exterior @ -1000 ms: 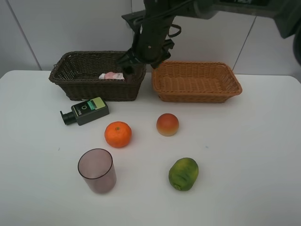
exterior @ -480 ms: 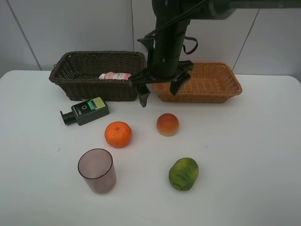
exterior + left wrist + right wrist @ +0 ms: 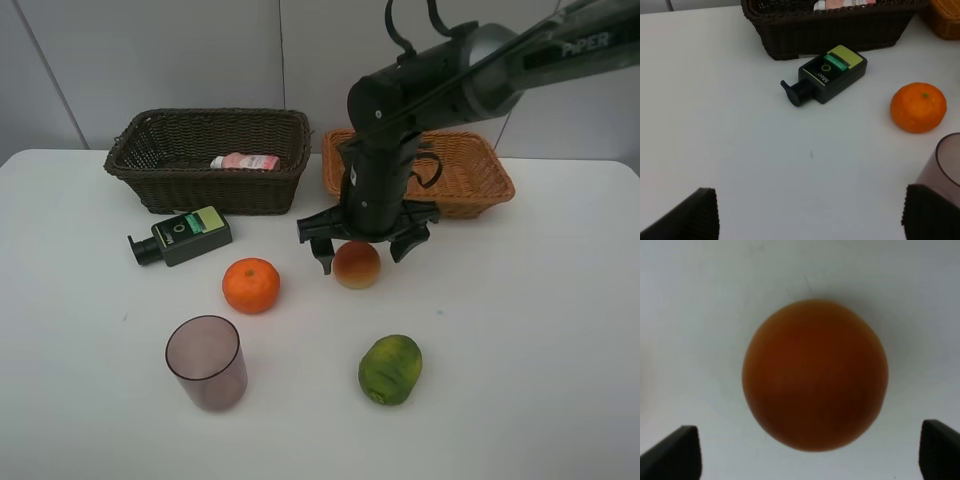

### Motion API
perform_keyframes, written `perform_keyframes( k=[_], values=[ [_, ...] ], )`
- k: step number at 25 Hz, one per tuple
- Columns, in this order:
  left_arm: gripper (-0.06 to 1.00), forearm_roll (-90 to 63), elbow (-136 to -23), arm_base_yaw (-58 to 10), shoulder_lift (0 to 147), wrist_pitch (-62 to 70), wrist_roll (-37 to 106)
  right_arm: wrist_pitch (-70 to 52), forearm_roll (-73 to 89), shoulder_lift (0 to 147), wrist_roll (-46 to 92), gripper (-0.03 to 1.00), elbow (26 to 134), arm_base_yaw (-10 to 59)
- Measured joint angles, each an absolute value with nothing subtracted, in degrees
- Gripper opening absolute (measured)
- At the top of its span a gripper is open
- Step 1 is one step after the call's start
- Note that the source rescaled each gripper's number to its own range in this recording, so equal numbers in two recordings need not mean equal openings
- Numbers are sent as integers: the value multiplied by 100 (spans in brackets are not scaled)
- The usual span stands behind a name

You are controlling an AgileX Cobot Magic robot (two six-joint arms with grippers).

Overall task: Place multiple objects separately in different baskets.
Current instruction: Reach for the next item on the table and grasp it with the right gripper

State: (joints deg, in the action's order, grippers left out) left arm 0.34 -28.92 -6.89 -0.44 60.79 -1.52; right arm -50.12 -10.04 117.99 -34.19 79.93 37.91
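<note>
High overview; wrist views close, downward

This looks like a robotics lab or test cell. A plain white table (image 3: 560, 400) stands against a white wall (image 3: 150, 60) made of flat panels with thin vertical seams. A black robot arm (image 3: 440, 75) reaches over the table, and its grey upper link carries the lettering "PIPER" (image 3: 585, 45). The things laid out read as staged props of mixed kinds. An orange (image 3: 251, 285), a red-yellow round fruit (image 3: 356, 265) and a green mottled fruit (image 3: 390, 369) lie apart from one another. Near them are a dark green pump bottle (image 3: 182, 236) and a translucent mauve cup (image 3: 206, 362). A dark brown basket (image 3: 220, 190) and a light orange-tan basket (image 3: 480, 185) sit side by side near the wall. The light is even and flat.
</note>
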Motion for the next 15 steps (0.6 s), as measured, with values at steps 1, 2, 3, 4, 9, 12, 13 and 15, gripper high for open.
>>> perform_keyframes(
  k=[1,2,3,4,9,12,13,15],
  values=[
    [95,34,-2892,-689,-44,6079,-152,-4908,-1023,11799,-3551,88,7964,3791],
    [95,34,-2892,-689,-44,6079,-152,-4786,-1050,11799,-3696,88,7953,3791],
    [95,34,-2892,-689,-44,6079,-152,-4665,-1063,11799,-3833,88,7951,3791],
    [95,34,-2892,-689,-44,6079,-152,-4552,-1075,11799,-3973,88,7946,3791],
    [95,34,-2892,-689,-44,6079,-152,-4352,-1474,11812,-4628,88,7939,3791],
    [95,34,-2892,-689,-44,6079,-152,-4327,-1721,11863,-4871,88,7939,3791],
    [95,34,-2892,-689,-44,6079,-152,-4327,-1757,11903,-4902,88,7939,3791],
    [95,34,-2892,-689,-44,6079,-152,-4310,-1811,11983,-4933,88,7939,3791]
  ],
)
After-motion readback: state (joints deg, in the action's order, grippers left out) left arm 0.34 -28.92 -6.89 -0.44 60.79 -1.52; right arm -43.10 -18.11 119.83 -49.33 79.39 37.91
